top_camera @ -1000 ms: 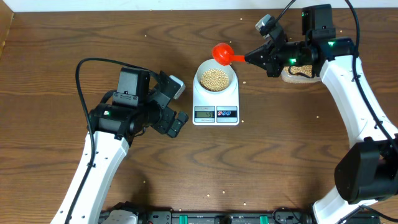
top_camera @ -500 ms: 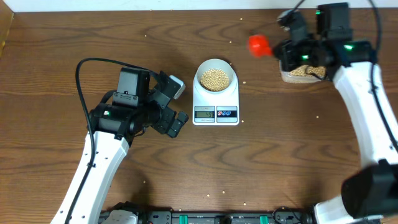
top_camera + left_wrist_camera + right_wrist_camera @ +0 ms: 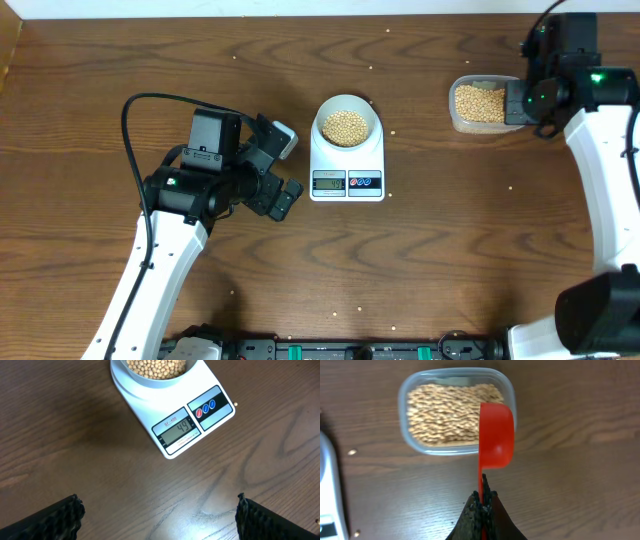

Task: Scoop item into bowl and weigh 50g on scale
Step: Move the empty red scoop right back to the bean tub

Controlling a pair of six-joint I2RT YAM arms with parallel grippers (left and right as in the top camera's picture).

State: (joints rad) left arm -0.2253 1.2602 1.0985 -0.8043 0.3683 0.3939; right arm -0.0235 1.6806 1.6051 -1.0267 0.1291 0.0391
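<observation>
Beans [image 3: 346,124] fill the bowl [image 3: 346,104], which sits on the scale [image 3: 347,165] mid-table. The right pincer [image 3: 482,500] is clenched on a red scoop [image 3: 496,435] held over the far-right tub [image 3: 440,451] of beans. The left pincer [image 3: 157,515] gapes wide, holding nothing.

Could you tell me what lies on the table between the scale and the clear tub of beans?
In the overhead view, between scale and tub lies bare table with one stray bean.

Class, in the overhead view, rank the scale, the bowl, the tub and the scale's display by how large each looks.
1. scale
2. bowl and tub: they look alike and the tub is partly hidden, so unranked
3. display
</observation>
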